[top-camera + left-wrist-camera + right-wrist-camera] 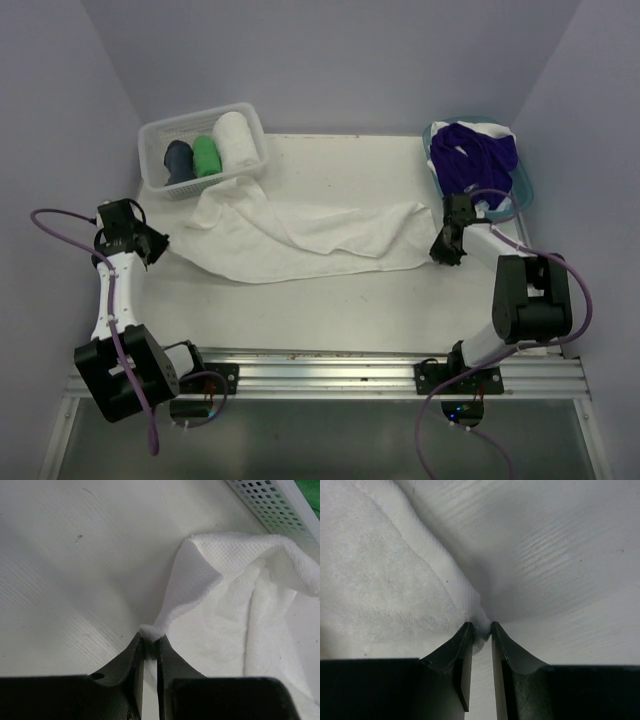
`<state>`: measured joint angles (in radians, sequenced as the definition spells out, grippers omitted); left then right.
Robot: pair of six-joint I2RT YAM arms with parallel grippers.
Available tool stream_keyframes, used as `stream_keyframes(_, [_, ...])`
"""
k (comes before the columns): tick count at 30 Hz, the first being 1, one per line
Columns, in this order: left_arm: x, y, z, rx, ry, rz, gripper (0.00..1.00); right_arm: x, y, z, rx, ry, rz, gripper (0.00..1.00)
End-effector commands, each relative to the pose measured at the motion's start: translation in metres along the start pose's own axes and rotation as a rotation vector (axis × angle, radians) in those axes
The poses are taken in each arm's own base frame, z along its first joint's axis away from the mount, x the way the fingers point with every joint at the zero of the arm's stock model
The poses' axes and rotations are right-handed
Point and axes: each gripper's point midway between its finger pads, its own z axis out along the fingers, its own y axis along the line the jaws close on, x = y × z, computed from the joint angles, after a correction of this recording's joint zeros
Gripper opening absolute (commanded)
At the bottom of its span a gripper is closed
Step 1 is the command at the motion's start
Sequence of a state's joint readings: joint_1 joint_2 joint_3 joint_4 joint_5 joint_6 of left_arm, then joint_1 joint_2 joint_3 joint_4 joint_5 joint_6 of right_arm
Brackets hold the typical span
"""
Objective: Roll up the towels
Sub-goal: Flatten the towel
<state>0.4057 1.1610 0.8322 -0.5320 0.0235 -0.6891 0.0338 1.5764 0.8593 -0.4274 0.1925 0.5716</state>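
In the basket (255, 128) lie rolled towels (206, 155); left end effector (150, 639), seemingly right end effector (481, 628), clench white towel (300, 238).

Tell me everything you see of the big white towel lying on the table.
The white towel is terry cloth, unrolled, lying rumpled and drawn lengthwise across the table. Its far left part reaches up to the basket. The left gripper pinches its left end, pulled to a peak; the right gripper pinches its right edge.
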Motion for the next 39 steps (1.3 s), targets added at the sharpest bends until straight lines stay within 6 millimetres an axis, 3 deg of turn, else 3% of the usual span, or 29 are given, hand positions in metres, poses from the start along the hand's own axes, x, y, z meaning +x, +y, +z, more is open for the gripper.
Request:
stream_keyframes(1, [-0.018,-0.008,-0.013,0.028,-0.054,0.012,0.00,-0.020,0.002,-0.026,-0.030,-0.094,0.022,0.00])
stream_keyframes(7, [-0.029,-0.015,-0.020,0.036,-0.075,0.016,0.00,-0.040,0.004,-0.069,-0.079,-0.176,0.041,0.00])
stream_keyframes(9, [-0.033,-0.015,-0.022,0.038,-0.085,0.014,0.00,-0.035,0.001,-0.078,-0.087,-0.174,0.047,0.00])
stream_keyframes(11, [-0.033,-0.015,-0.023,0.038,-0.087,0.013,0.00,-0.018,-0.003,-0.079,-0.098,-0.135,0.048,0.00])
stream_keyframes(14, [-0.032,-0.013,-0.022,0.036,-0.083,0.009,0.00,0.016,-0.004,-0.074,-0.135,-0.030,0.037,0.02])
stream_keyframes(16, [-0.031,-0.013,-0.020,0.038,-0.080,0.010,0.00,0.033,-0.009,-0.069,-0.122,0.027,0.020,0.22])
stream_keyframes(17, [-0.029,-0.013,-0.018,0.040,-0.072,0.008,0.00,0.036,-0.010,-0.068,-0.120,0.035,0.014,0.38])
stream_keyframes(18, [-0.028,-0.013,-0.017,0.042,-0.067,0.008,0.00,0.036,-0.015,-0.066,-0.098,0.026,0.011,0.40])
stream_keyframes(21, [-0.028,-0.015,-0.016,0.046,-0.060,0.010,0.00,0.027,-0.020,-0.062,-0.056,0.001,-0.018,0.40])
stream_keyframes(24, [-0.028,-0.015,-0.016,0.047,-0.062,0.011,0.00,0.006,-0.013,-0.062,-0.051,-0.018,-0.064,0.39])
stream_keyframes(28, [-0.028,-0.015,-0.017,0.049,-0.062,0.012,0.00,0.006,-0.012,-0.041,-0.006,0.041,-0.114,0.41])
stream_keyframes(34, [-0.027,-0.013,-0.017,0.044,-0.062,0.013,0.00,-0.009,-0.011,-0.025,0.033,0.016,-0.141,0.43])
stream_keyframes(39, [-0.027,-0.014,-0.016,0.044,-0.060,0.012,0.00,-0.004,-0.008,-0.008,0.034,0.043,-0.154,0.44])
